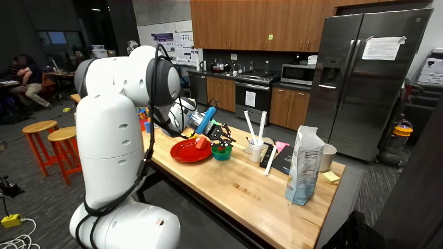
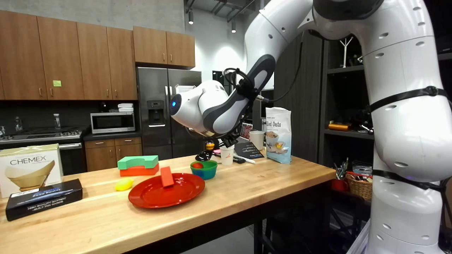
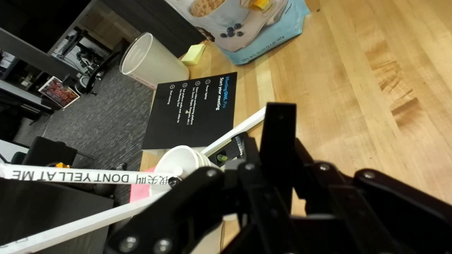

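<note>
My gripper (image 3: 278,151) is shut on a dark bar (image 3: 280,120), which sticks out past its fingertips in the wrist view. In an exterior view the gripper (image 1: 231,141) hangs over the table, tilted, near the green bowl (image 1: 221,154); the held bar is too small and dark to make out there. A round red thing (image 2: 197,165) lies inside the bowl. Beside the bowl stands a red plate (image 2: 166,201) with an orange-red block (image 2: 166,177) on it. A stack of cups (image 3: 180,160) holding long white strips is partly hidden behind the left finger.
An oats bag (image 1: 304,166), a tall cup (image 1: 328,157) and a black card (image 3: 192,113) stand or lie toward one table end. Toward the opposite end are a green arched block (image 2: 137,162) on a red one, a yellow lemon (image 2: 123,184) and a Chemex box (image 2: 30,169).
</note>
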Controlling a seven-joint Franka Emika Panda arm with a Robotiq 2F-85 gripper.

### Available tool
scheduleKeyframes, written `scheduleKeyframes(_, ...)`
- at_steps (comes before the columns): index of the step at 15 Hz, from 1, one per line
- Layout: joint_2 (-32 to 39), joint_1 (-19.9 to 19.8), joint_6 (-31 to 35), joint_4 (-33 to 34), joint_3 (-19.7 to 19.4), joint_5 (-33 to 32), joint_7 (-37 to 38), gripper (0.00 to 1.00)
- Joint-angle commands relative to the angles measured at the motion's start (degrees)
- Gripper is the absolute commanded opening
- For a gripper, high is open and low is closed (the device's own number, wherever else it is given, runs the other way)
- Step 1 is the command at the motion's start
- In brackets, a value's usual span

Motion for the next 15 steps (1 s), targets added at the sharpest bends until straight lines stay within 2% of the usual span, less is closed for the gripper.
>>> scheduleKeyframes(1,0.03,-0.22,-0.22,0.26,0.49,0.03,-0.07,0.25)
scheduleKeyframes(8,-0.10,-0.10,-0.53,0.61,0.88,0.04,-0.12,0.25)
scheduleKeyframes(9,0.28,-0.02,-1.00,0.83,0.77,-0.53,0.72,0.06)
scheduleKeyframes(15,2.65,0.46,-8.32,1.29,0.25,-7.62,8.41,0.06)
